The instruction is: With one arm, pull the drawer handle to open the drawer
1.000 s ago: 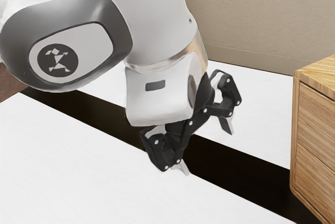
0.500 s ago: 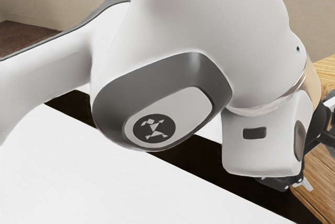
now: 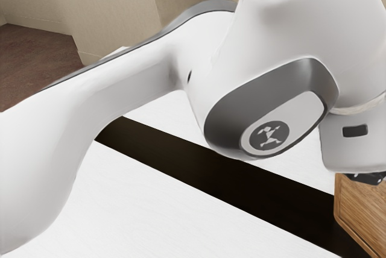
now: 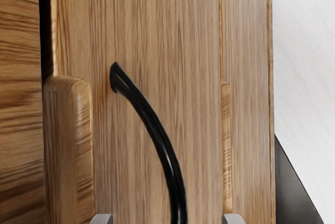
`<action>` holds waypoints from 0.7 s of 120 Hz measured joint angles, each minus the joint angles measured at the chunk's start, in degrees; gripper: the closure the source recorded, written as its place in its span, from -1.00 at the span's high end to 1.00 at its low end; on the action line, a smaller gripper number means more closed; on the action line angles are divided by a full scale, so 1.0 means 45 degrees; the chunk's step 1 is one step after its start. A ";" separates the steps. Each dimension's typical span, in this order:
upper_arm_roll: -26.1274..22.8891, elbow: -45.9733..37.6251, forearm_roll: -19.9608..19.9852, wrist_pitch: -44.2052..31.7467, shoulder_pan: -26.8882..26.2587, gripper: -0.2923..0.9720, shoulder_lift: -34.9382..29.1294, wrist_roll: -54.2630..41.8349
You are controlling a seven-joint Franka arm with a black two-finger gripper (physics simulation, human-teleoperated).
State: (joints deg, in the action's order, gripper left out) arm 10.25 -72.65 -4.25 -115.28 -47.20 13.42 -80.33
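Bright even light, soft shading under the arm [image 3: 120, 110]; pale sheen on the handle [image 4: 159, 137]

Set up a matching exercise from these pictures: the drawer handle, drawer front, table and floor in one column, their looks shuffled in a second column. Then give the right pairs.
Things:
1. drawer handle
2. drawer front
3. table
4. floor

Looks:
A. plain white
B. dark brown
C. black and curved
D. light wood with visible grain

Pairs: 1-C, 2-D, 3-A, 4-B
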 joint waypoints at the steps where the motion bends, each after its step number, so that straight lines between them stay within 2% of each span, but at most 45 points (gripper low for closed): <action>1: 0.0001 0.0015 0.0003 -0.0010 0.0004 -0.20 0.0013 -0.0010; 27: 0.0031 0.0053 0.0291 -0.0189 -0.0020 -0.21 0.0317 -0.0202; 52: 0.0055 -0.0427 0.0447 -0.0275 -0.0211 -0.55 0.0211 -0.0315; 60: 0.0041 -0.0913 0.0426 -0.0372 -0.0238 -0.74 -0.0148 -0.0332; 84: 0.0074 -0.3370 0.0230 -0.0945 -0.0628 -0.69 -0.2379 -0.0340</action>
State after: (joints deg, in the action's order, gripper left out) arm 10.58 -87.82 -3.21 -119.53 -50.02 2.72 -81.86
